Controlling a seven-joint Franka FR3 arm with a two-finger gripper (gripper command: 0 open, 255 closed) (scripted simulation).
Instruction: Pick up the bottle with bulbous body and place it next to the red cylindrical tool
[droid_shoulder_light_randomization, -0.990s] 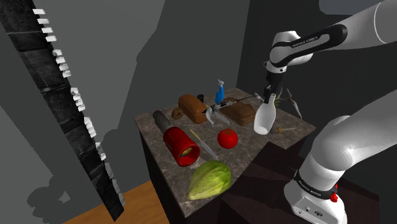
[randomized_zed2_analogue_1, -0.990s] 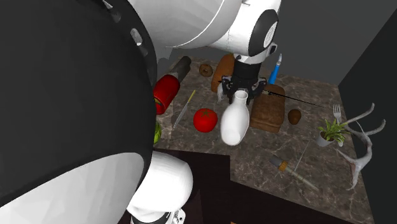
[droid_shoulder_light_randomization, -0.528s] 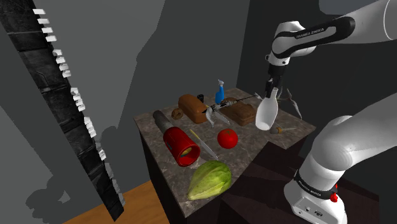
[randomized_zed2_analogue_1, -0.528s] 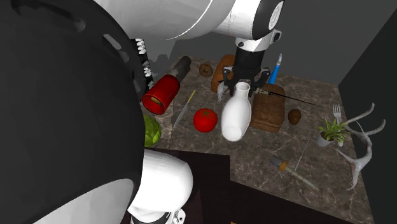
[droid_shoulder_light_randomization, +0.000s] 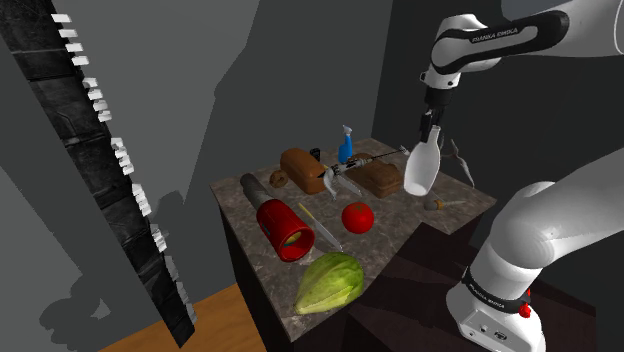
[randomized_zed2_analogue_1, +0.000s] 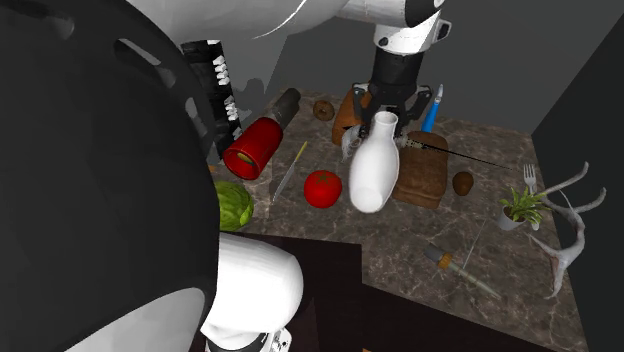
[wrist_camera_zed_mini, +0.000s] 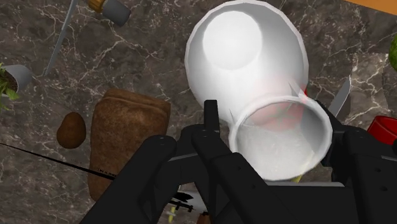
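A white bottle with a bulbous body (droid_shoulder_light_randomization: 421, 170) hangs in the air above the marble table (droid_shoulder_light_randomization: 245, 250), over its far right part in the shoulder view. My black gripper (droid_shoulder_light_randomization: 431, 128) is shut on the bottle's neck. From the second exterior view the bottle (randomized_zed2_analogue_1: 372, 172) hangs under the gripper (randomized_zed2_analogue_1: 386, 116), in front of a brown block. In the wrist view the fingers (wrist_camera_zed_mini: 212, 122) clasp the open neck of the bottle (wrist_camera_zed_mini: 245, 51). The red cylindrical tool (droid_shoulder_light_randomization: 282, 229), with a dark handle, lies on the table's left part, well apart from the bottle. Its red end (wrist_camera_zed_mini: 384, 126) peeks in beside the gripper.
On the table lie a red tomato (droid_shoulder_light_randomization: 357, 216), a green lettuce (droid_shoulder_light_randomization: 328, 282), a brown loaf (droid_shoulder_light_randomization: 303, 168), a blue spray bottle (droid_shoulder_light_randomization: 346, 144), a brown block (randomized_zed2_analogue_1: 421, 172) and a thin knife (droid_shoulder_light_randomization: 320, 226). White antlers (randomized_zed2_analogue_1: 568, 232) and a small plant (randomized_zed2_analogue_1: 520, 208) stand at one end.
The gripper has risen with the bottle in it, lifting the bottle higher above the table. The grip is unchanged and nothing on the table has moved.
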